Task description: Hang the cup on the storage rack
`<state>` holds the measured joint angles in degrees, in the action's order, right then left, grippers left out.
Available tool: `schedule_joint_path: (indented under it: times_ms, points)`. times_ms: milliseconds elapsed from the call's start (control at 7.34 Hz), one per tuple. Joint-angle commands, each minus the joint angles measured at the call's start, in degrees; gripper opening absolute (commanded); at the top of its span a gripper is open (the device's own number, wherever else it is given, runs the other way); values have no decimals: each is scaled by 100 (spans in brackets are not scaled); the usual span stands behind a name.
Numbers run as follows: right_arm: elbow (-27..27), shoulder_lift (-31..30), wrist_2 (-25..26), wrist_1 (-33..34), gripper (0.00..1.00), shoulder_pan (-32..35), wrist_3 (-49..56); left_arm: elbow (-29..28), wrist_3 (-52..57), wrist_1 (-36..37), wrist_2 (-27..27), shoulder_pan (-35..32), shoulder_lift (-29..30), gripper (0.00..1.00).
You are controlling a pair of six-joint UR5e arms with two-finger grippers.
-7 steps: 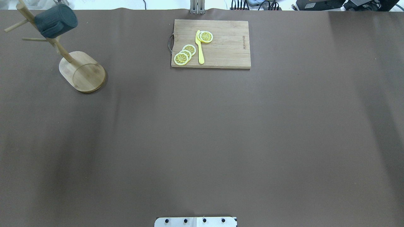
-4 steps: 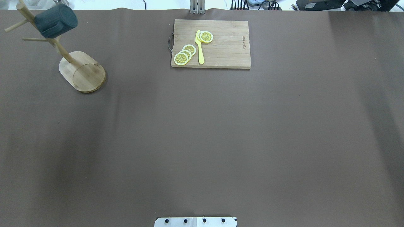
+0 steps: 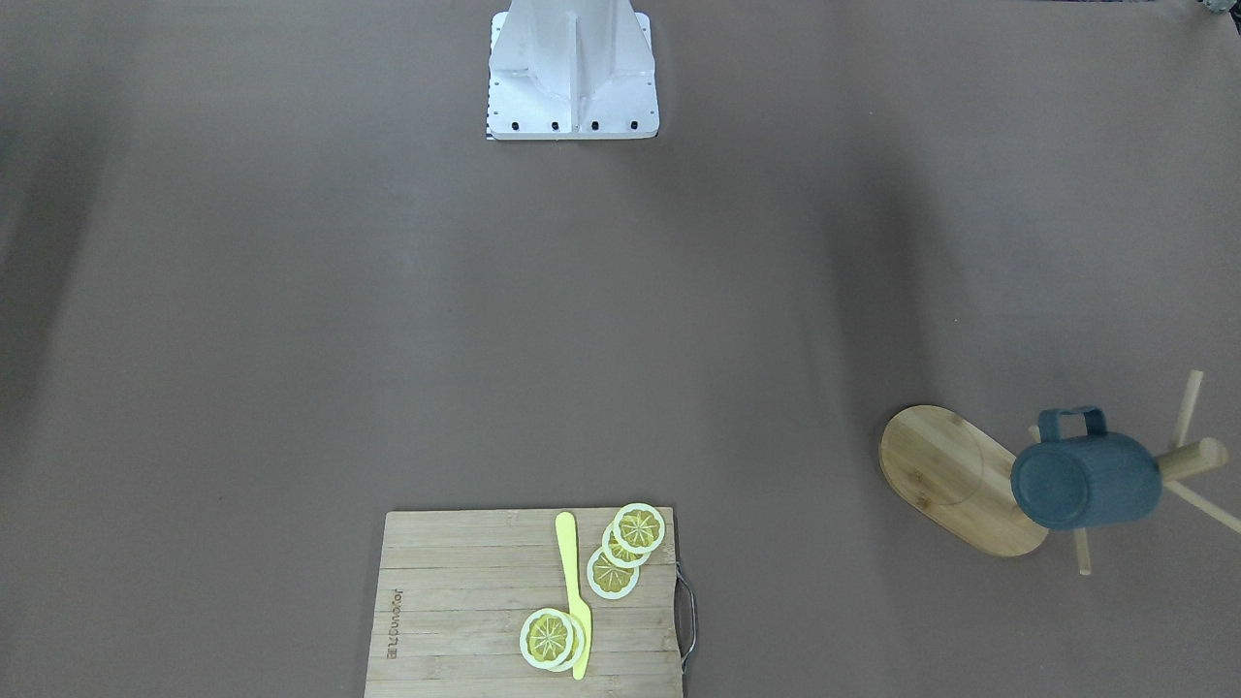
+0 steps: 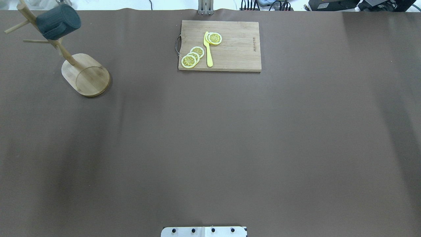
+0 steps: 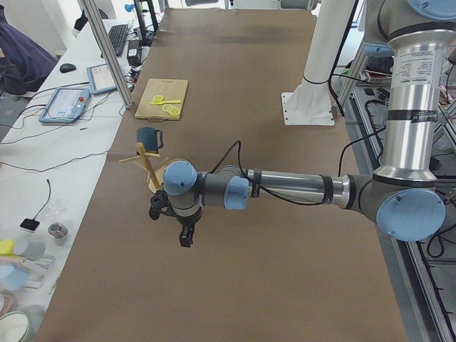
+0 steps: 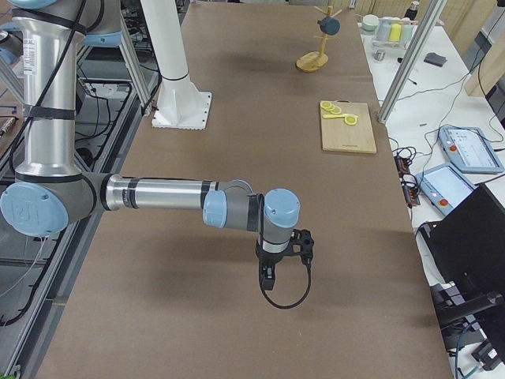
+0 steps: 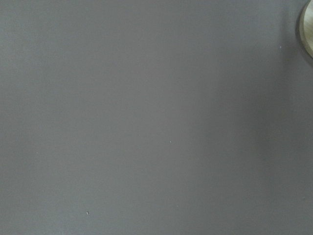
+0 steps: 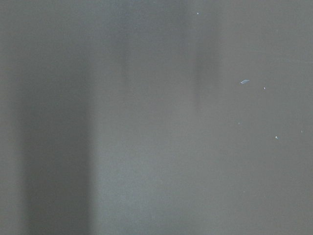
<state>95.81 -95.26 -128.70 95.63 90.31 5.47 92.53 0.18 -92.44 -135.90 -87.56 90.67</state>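
Observation:
The slate-blue cup (image 4: 58, 21) sits with its mouth over a peg of the bamboo storage rack (image 4: 86, 75) at the table's far left corner. In the front-facing view the cup (image 3: 1086, 480) lies on its side on the rack (image 3: 945, 475), bottom toward the camera. My left gripper (image 5: 185, 239) hovers above the table near the rack and holds nothing. My right gripper (image 6: 268, 280) hovers over bare table far from the rack. Both grippers show only in the side views, so I cannot tell whether they are open or shut.
A rectangular wooden cutting board (image 4: 233, 54) lies at the far middle with lemon slices (image 4: 189, 61) and a yellow knife (image 4: 208, 52). The robot's white base (image 3: 572, 68) stands at the near edge. The rack's base rim (image 7: 308, 24) shows in the left wrist view.

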Motion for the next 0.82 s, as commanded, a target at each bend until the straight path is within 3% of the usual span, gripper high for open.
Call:
schedule_joint_path:
  times_ms: [0, 681]
  points:
    - [-62, -19, 29, -1, 100, -13, 41, 2, 0, -2, 2, 2, 30, 99]
    - [-256, -37, 11, -9, 100, -13, 6, 2, 0, -2, -7, 2, 21, 99]
